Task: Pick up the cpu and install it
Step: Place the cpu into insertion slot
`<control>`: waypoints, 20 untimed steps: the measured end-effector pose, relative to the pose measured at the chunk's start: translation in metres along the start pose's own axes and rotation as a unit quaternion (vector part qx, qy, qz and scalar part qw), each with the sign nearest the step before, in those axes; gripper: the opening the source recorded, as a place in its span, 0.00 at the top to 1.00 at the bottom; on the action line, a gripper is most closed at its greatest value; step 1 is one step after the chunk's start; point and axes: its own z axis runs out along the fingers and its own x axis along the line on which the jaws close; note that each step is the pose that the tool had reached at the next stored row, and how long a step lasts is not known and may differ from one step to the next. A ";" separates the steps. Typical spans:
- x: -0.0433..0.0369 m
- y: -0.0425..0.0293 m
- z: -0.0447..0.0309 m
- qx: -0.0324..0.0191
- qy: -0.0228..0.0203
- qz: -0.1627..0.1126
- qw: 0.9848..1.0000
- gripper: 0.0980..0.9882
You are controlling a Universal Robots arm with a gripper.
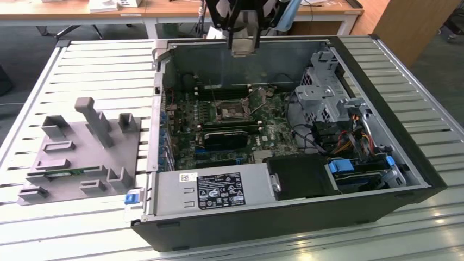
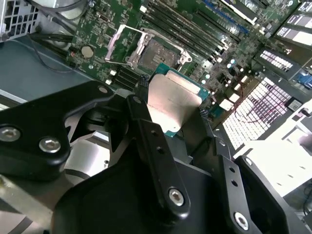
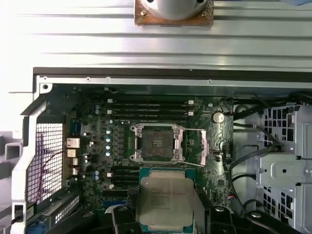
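My gripper point(image 1: 243, 50) hangs over the far wall of the open computer case point(image 1: 406, 109), well above the motherboard. Both wrist views show it shut on the cpu point(image 2: 173, 100), a flat square chip with a silver-grey lid and a thin green edge, with one black finger on each side of the chip point(image 3: 165, 202). The processor socket point(image 3: 156, 143) lies below and ahead of the chip. Its metal frame is flipped open and nothing sits in it. The same socket is near the middle of the board in the exterior view point(image 1: 233, 111) and in the second wrist view point(image 2: 156, 51).
Inside the case are a black block point(image 1: 225, 138) on the board, a power supply point(image 1: 214, 190) at the near side, a black shroud point(image 1: 301, 176) and a metal drive cage point(image 1: 326, 92) with loose cables. A grey parts fixture point(image 1: 80, 157) stands on the slatted table point(image 1: 94, 70).
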 end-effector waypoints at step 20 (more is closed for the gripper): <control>-0.0016 0.0003 0.0015 0.001 -0.002 0.068 0.998 0.52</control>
